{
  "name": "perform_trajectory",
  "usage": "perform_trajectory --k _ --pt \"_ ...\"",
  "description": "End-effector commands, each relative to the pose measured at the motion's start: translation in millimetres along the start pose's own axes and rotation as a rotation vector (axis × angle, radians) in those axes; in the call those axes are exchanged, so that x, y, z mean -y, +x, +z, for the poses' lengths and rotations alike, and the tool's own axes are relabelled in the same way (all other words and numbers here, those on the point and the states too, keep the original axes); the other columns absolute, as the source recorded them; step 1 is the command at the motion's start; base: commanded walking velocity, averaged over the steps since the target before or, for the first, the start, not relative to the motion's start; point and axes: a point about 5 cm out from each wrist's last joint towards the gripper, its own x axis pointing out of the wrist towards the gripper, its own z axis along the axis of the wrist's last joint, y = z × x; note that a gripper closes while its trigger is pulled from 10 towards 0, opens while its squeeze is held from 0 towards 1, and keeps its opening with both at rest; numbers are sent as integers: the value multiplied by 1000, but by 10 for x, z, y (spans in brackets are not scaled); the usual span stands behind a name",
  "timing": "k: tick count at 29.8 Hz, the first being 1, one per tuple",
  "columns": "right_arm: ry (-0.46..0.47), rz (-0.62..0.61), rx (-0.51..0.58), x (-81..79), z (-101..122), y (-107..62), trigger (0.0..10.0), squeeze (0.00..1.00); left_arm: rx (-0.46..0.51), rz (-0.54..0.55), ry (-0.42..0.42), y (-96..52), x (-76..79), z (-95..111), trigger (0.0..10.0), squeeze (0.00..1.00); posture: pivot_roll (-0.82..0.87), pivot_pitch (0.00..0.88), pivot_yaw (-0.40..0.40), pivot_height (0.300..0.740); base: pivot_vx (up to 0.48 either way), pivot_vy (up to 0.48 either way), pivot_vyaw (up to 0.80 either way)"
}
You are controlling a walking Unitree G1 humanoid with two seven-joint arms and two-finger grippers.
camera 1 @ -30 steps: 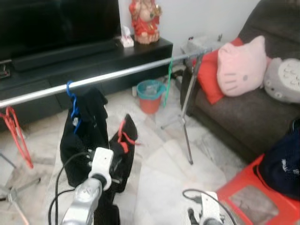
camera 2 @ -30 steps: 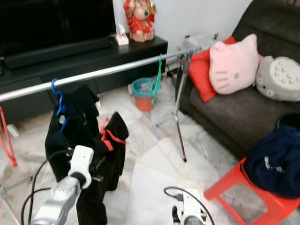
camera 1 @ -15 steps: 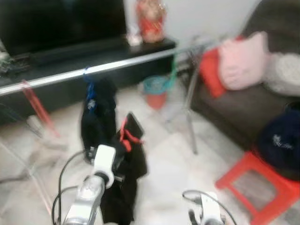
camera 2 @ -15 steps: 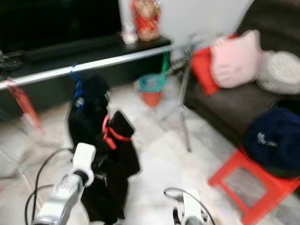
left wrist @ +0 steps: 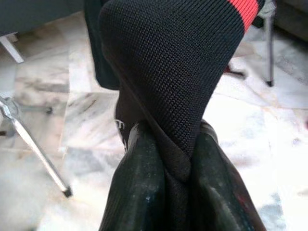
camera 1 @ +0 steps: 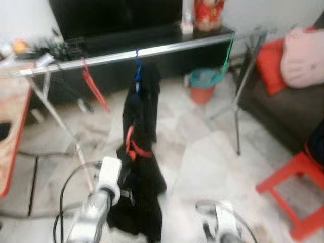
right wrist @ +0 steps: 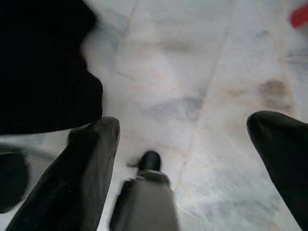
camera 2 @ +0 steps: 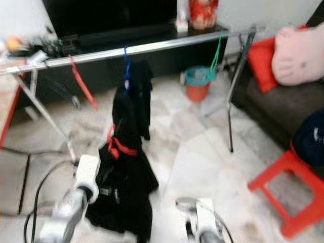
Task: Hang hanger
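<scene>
black garment on red hanger pinched in my left gripper, fingers clamped on the cloth, at 7 o'clock below the rail. my right gripper hangs spread apart over marble floor.

A pale marble floor is seen; on it, near the clothes rack's leg, a teal-and-red bucket and a red stool are stood.
</scene>
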Motion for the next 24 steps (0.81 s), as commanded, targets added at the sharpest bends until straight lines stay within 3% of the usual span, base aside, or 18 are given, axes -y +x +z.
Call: perform_trajectory --k 1,24 --pt "1 4 -6 -13 -13 -1 10000 0 36 -3 6 16 -13 90 10000 0 50 0 -1 740 -330 0 0" --pt "-2 3 -1 -15 1 0 10000 0 40 -11 7 11 2 112 10000 0 50 0 4 740 -341 0 0"
